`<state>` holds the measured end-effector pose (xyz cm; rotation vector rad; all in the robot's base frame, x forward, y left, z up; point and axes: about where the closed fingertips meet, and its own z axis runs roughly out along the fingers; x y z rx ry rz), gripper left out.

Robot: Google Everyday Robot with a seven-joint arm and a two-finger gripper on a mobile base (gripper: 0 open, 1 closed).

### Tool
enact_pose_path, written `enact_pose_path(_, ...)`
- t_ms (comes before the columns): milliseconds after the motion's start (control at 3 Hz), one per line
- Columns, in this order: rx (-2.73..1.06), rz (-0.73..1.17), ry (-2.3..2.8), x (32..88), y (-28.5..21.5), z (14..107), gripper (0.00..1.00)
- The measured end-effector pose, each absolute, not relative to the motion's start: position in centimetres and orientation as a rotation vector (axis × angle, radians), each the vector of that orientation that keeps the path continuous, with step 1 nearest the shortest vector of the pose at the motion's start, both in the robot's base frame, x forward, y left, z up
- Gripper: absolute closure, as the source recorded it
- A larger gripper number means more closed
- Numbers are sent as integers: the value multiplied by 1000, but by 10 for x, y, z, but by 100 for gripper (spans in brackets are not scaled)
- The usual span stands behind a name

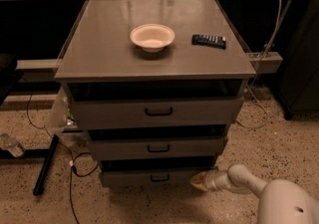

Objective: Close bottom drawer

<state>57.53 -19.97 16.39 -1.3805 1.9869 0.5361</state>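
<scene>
1. Low at the right foot of the table, the gripper (198, 180) sits against the right end of the bottom drawer (134, 178). It seems to be touching the front panel. It is nearly closed.
2. Behind it, a pale arm (249, 184) reaches in from the lower right corner, running leftward just above the speckled floor (279, 143).
3. That bottom drawer is the lowest of three grey fronts, with a small black handle (160, 178) at its middle. A dark strip of its inside shows above the panel, so it stands a little way out.
4. Above it are the middle drawer (199, 147) and the top drawer (109, 113), each with a dark gap over its front as well.
5. On the table (99, 44) a white bowl (152, 37) stands near the centre, with a black remote (209, 41) lying to its right, apart from it.
6. Off to the left on the floor there is a plastic bottle (11, 145), a black bar (45, 166) lying aslant, and a loose cable (82, 166).
</scene>
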Motion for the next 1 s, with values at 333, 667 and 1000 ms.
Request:
enact_pose_path(333,-1368,487,1979,597,-211,171,84)
enact_pose_path(667,-1369,490,1977,592,-209,171,60)
enact_pose_path(1000,-1369,490,1977,592,-209,171,37)
